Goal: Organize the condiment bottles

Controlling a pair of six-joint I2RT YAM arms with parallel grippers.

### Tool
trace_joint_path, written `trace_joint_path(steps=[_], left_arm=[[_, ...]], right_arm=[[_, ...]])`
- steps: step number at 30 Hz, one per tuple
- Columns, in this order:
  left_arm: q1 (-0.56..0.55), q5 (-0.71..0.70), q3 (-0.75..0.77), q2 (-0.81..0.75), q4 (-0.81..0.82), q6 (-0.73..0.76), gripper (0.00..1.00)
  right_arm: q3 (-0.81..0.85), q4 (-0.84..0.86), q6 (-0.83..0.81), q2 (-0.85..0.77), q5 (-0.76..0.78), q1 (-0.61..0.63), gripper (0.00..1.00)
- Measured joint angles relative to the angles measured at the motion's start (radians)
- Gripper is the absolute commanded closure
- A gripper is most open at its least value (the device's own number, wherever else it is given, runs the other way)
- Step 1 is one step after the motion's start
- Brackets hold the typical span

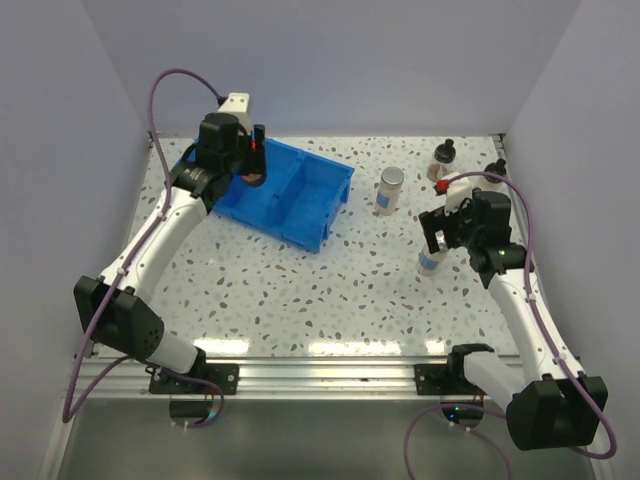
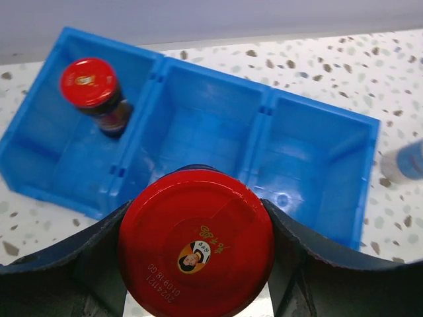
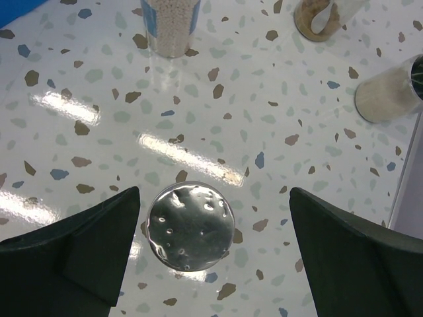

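My left gripper [image 2: 196, 241] is shut on a red-capped jar [image 2: 196, 238], its fingers pressed against both sides of the cap, high above the blue three-compartment bin [image 2: 317, 158]. The jar's body is hidden under its cap. Another red-capped jar [image 2: 92, 89] with dark contents stands in the bin's left compartment. My right gripper [image 3: 215, 218] is open and straddles a silver-capped bottle [image 3: 190, 226] standing on the table, the cap nearer the left finger. From the top view this bottle [image 1: 429, 262] sits just below the right gripper [image 1: 437, 240].
A second silver-capped, blue-labelled bottle [image 1: 390, 190] stands right of the bin [image 1: 300, 205]. Two small black-capped bottles [image 1: 444, 155] [image 1: 497, 168] stand at the back right near the wall. The bin's middle and right compartments hold nothing.
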Motion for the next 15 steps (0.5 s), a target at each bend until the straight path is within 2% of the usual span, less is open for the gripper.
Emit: trace_joint_path(steps=[3,8,15], left_arm=[[0.108,0.007,-0.01,-0.005,0.0,-0.001,1.0],[0.229,0.024,-0.008,-0.001,0.002,-0.002,1.0],[0.377,0.056,0.032,0.102,0.035,-0.018,1.0]], right_arm=[[0.0,0.0,-0.001,0.0,0.0,0.0,0.01],[0.0,0.0,-0.002,0.0,0.0,0.0,0.01],[0.0,0.0,-0.002,0.0,0.0,0.0,0.01]])
